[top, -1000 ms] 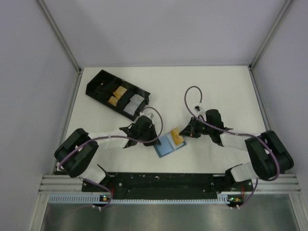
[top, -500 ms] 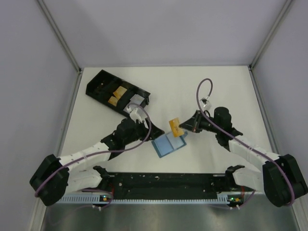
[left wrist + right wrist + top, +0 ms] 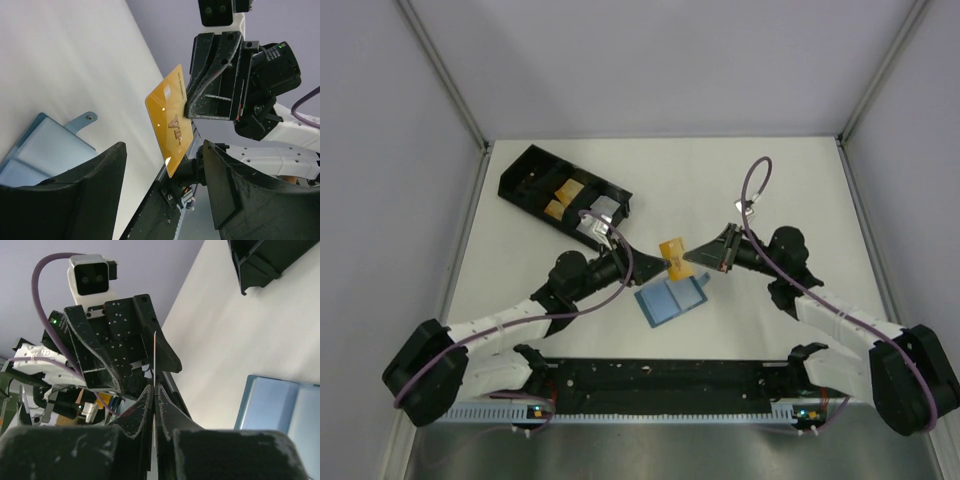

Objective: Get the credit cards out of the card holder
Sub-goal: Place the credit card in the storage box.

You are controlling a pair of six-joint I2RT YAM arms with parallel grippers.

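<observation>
The blue card holder (image 3: 670, 298) lies open and flat on the white table, its paler panels and small tab also showing in the left wrist view (image 3: 47, 145). My right gripper (image 3: 688, 258) is shut on a yellow credit card (image 3: 672, 254) and holds it in the air above the holder. The card is edge-on in the right wrist view (image 3: 155, 352). My left gripper (image 3: 642, 260) is open and faces that card (image 3: 170, 117). The card's lower corner hangs between the left fingers (image 3: 85, 190) without touching them.
A black compartmented tray (image 3: 525, 175) stands at the back left with a yellow card (image 3: 563, 195) and a grey card (image 3: 598, 215) in it. Its corner shows in the right wrist view (image 3: 265, 260). Walls enclose the table on three sides.
My left gripper opened and rose from the holder toward the yellow card. My right gripper drew that card off the holder and lifted it up and to the left.
</observation>
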